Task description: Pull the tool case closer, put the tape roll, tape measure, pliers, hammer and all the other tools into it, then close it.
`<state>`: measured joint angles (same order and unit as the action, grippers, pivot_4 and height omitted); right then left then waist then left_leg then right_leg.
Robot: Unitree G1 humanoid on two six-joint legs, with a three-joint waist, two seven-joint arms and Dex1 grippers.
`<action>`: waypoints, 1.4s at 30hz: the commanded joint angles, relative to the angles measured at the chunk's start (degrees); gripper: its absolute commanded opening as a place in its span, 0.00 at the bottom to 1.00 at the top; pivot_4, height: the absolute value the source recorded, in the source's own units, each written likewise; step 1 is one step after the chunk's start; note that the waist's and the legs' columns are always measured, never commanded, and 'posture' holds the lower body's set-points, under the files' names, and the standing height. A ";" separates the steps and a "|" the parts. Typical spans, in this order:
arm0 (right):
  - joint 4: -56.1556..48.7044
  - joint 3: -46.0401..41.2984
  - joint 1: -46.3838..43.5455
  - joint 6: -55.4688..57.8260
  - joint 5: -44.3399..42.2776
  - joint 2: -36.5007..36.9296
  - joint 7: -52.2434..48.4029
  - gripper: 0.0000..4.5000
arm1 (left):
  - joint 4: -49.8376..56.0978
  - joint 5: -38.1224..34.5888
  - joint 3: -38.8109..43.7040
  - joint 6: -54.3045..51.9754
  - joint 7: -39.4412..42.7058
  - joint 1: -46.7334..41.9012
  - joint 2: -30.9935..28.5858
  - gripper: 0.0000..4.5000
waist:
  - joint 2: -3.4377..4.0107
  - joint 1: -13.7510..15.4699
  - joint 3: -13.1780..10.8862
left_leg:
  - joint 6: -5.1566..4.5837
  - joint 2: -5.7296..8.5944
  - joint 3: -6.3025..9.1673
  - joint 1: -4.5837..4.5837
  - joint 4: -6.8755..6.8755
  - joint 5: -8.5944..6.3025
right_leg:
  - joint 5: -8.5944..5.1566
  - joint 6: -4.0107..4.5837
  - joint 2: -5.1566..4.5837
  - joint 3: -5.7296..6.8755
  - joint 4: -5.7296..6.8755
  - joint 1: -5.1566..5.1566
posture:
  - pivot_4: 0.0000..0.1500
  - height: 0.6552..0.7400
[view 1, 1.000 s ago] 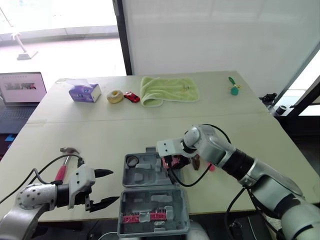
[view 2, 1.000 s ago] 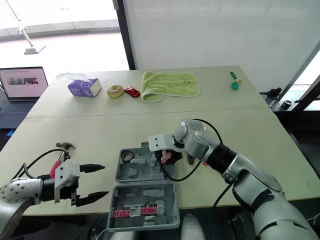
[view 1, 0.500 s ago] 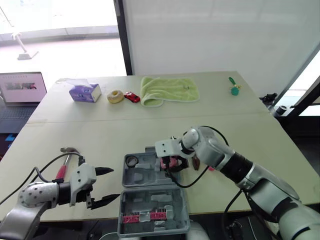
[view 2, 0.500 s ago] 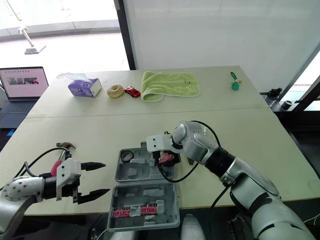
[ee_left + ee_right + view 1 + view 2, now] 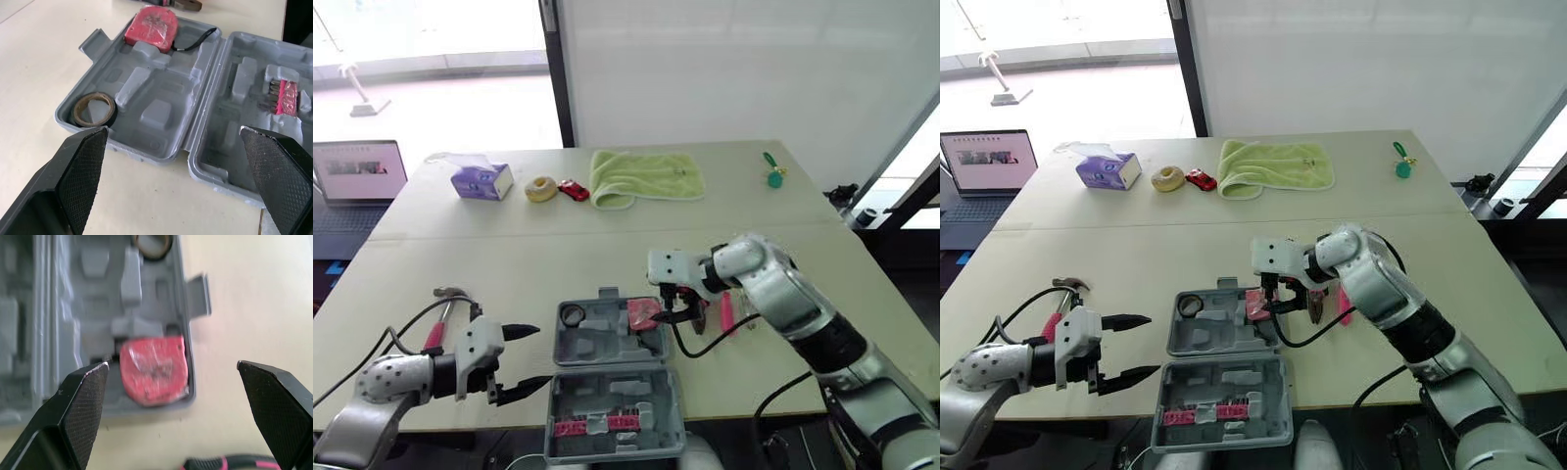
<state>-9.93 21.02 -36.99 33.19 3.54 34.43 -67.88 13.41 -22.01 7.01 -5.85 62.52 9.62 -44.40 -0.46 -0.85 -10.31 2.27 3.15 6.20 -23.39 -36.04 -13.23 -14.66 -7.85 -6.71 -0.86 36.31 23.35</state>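
The grey tool case (image 5: 607, 340) lies open near the table's front edge. A black tape roll (image 5: 572, 314) sits in its far left pocket, and a red tape measure (image 5: 643, 313) lies in its far right corner. My right gripper (image 5: 676, 305) hovers open just right of the tape measure (image 5: 154, 368), holding nothing. Pink-handled pliers (image 5: 725, 311) lie on the table right of the case. A hammer (image 5: 437, 328) with a pink handle lies at the left. My left gripper (image 5: 538, 357) is open beside the case's left side, with the case (image 5: 161, 112) ahead of its fingers.
A row at the back holds a purple tissue box (image 5: 481, 180), a yellow roll (image 5: 540, 188), a red toy car (image 5: 572, 190), a green towel (image 5: 644, 176) and a green tag (image 5: 771, 171). A laptop (image 5: 357, 171) stands off the table's left.
My right gripper let go of the tape measure and drew back to the right; the tape measure now rests in the case. The left arm has barely moved.
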 commanded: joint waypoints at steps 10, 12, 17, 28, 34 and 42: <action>6.82 -5.01 6.47 -8.60 -8.48 -5.58 4.95 0.15 | -3.77 -0.96 0.23 -0.95 2.27 -6.55 -0.42 1.00 | 0.01 -0.15 0.00 | 0.00 0.00 -0.02 0.02 -0.05 0.00 | 0.01 0.01 0.01 0.00 0.02 -0.03 | 1.00 1.00; 9.57 -4.53 6.57 -11.52 -7.63 -6.18 5.74 0.15 | -4.11 -0.75 0.25 -0.79 2.42 -6.86 -0.38 1.00 | 0.01 -0.26 0.00 | 0.00 0.00 -0.02 0.03 -0.03 0.00 | 0.01 0.01 0.01 -0.01 0.02 -0.02 | 1.00 1.00; 16.95 -3.58 6.62 -16.46 -6.48 -7.19 6.58 0.15 | -4.16 -0.52 0.59 -0.45 2.53 -6.59 -0.42 1.00 | 0.02 -0.24 0.00 | 0.00 0.00 -0.03 0.03 -0.02 0.00 | 0.01 0.01 0.01 -0.01 0.03 -0.01 | 1.00 1.00; 18.25 -5.37 5.62 -17.33 -9.19 -7.28 6.00 0.42 | -5.67 0.46 0.73 1.11 1.76 -5.88 -0.32 1.00 | 0.02 -0.21 0.00 | 0.00 0.00 0.00 0.03 -0.01 0.00 | 0.01 0.01 0.01 -0.02 0.03 0.00 | 1.00 1.00; 21.09 -5.00 6.33 -17.98 -8.99 -8.17 6.89 0.42 | -6.76 0.65 0.52 1.68 2.29 -6.68 -0.59 1.00 | 0.02 -0.18 0.00 | 0.00 0.00 -0.02 0.03 -0.02 0.00 | 0.01 0.01 0.01 -0.02 0.03 -0.01 | 1.00 1.00; 32.61 -4.18 9.99 -25.15 -6.96 -9.25 8.25 0.42 | -7.18 0.60 0.95 2.04 2.76 -6.26 -1.23 1.00 | 0.00 -0.21 0.04 | 0.00 0.00 -0.05 0.06 -0.01 0.00 | 0.01 0.01 0.01 -0.03 0.03 -0.03 | 1.00 1.00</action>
<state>18.21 16.46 -28.54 10.18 -4.72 25.61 -60.30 5.67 -21.40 6.83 -4.62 64.94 3.26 -44.86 -0.46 -1.06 -10.27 2.28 3.15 6.16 -23.26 -36.05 -13.23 -14.65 -7.84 -6.69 -0.89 36.34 23.22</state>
